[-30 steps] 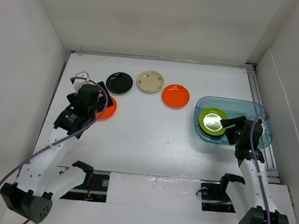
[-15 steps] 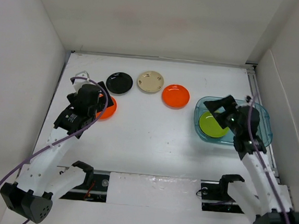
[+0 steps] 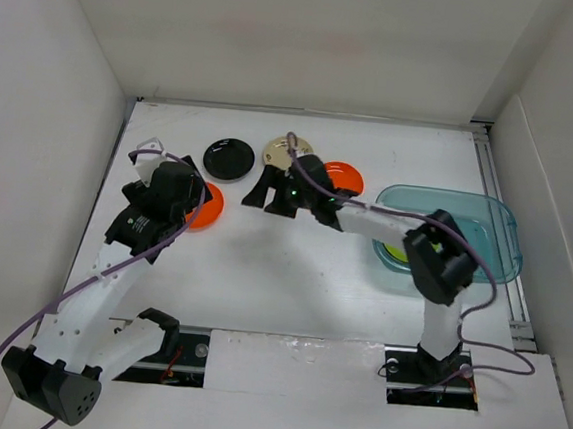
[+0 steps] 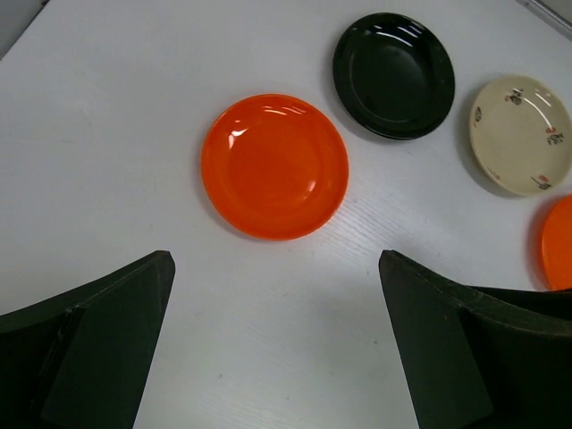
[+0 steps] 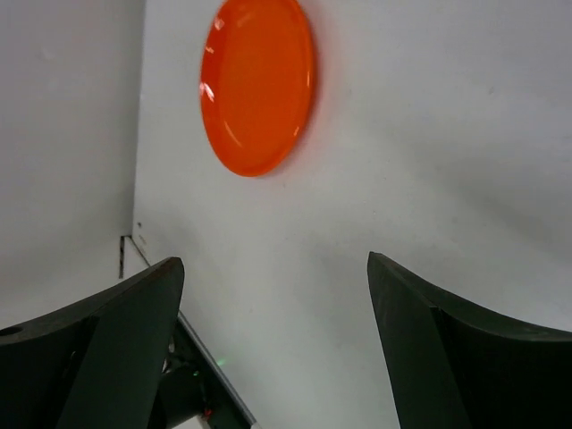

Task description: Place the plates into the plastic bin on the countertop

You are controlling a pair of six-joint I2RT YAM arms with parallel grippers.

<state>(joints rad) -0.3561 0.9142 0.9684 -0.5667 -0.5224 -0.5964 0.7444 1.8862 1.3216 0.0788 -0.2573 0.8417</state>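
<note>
My left gripper [image 3: 189,199] is open and empty, hovering just short of an orange plate [image 3: 208,208] on the white countertop [image 3: 292,270]. In the left wrist view that orange plate [image 4: 274,167] lies ahead of the open gripper [image 4: 274,259], with a black plate [image 4: 394,74], a cream plate [image 4: 521,134] and the edge of a second orange plate [image 4: 559,241] beyond. My right gripper [image 3: 266,201] is open and empty, stretched left across the table beside the cream plate [image 3: 280,151]. The right wrist view shows the open gripper [image 5: 275,261] and an orange plate [image 5: 257,85]. A lime green plate [image 3: 395,251] lies in the teal plastic bin [image 3: 468,205].
The black plate [image 3: 229,158] sits at the back left. The second orange plate [image 3: 347,177] is partly hidden by my right arm, which spans from the bin to the table's middle. White walls close in the left, back and right sides.
My right arm has swung out of the bin and far to the left, leaving the lime green plate in the bin. My left arm has barely moved.
</note>
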